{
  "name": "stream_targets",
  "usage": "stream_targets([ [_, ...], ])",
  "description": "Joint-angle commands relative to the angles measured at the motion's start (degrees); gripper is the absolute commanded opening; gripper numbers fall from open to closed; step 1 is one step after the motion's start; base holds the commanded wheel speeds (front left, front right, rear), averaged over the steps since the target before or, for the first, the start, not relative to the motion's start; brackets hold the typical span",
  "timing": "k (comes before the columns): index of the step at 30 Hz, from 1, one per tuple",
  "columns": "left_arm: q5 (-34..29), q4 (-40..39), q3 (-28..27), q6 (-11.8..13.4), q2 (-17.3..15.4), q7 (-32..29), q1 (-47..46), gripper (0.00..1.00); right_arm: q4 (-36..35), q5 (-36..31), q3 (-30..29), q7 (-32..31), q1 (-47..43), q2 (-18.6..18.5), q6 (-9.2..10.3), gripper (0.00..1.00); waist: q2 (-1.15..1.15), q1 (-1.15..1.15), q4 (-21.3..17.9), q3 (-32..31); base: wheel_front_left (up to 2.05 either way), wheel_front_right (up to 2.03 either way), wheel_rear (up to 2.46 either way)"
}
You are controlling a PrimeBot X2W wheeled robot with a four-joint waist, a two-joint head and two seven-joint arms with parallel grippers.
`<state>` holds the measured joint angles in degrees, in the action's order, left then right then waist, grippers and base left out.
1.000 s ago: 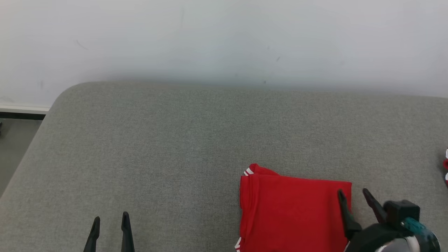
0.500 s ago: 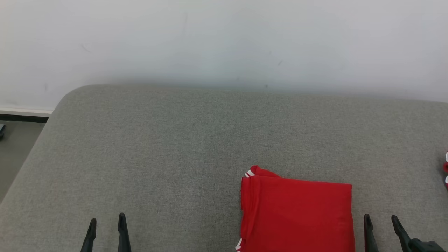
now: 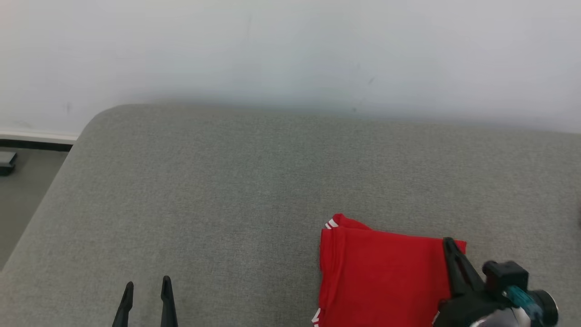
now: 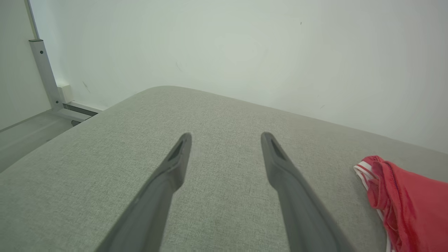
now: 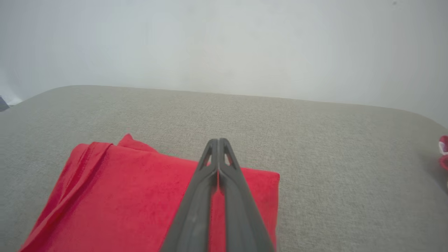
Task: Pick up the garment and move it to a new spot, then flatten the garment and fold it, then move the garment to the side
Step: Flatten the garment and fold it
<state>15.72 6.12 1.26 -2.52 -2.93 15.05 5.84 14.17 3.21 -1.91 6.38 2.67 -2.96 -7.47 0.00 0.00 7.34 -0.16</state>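
red cloth, white-striped at one hem: the garment (image 3: pixel 386 277) is seen folded into a neat rectangle, laid flat on the grey upholstered surface (image 3: pixel 227 181) toward the near right. the folding is judged done; only the shift to the side is thought to remain. the right gripper (image 3: pixel 447 242) is poised over the garment's far right corner. its two fingers are pressed tight together with no cloth seen between them, so nothing is held. such a closed wedge is judged suited to pressing or sliding the stack rather than pinching it, which would spare the folds. whether the tips touch the cloth cannot be told. the left gripper (image 3: pixel 148 282) is found low at the near left, well apart from the garment, with its fingers spread wide and empty. it is presumably parked clear of any slide path.
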Motion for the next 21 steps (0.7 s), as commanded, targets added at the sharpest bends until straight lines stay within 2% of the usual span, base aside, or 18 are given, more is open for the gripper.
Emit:
stream_targets([
  [1, 0.05, -0.13, 0.24, 0.18, 0.07, 0.13, -0.46, 1.00, 1.50, -0.42, 1.11, -1.46, 2.21, -0.57, 0.01, 0.00, 0.00, 0.00, 1.31, 0.70, 0.00, 0.00, 0.00],
  [9, 0.45, -0.11, 1.53, 0.43, 0.06, 0.13, -1.59, 1.00, 9.78, 0.90, 5.13, -7.39, 9.86, -1.83, 0.01, 0.00, 0.00, 0.00, 5.55, 3.12, 0.00, 0.00, 0.00],
  [21, 1.25, -0.24, 2.89, 0.67, 0.08, 0.13, -2.25, 1.00, 19.57, 1.71, 11.25, -8.21, 16.52, -2.59, 0.01, 0.00, 0.00, 0.00, 11.24, 5.67, 0.00, 0.00, 0.00],
])
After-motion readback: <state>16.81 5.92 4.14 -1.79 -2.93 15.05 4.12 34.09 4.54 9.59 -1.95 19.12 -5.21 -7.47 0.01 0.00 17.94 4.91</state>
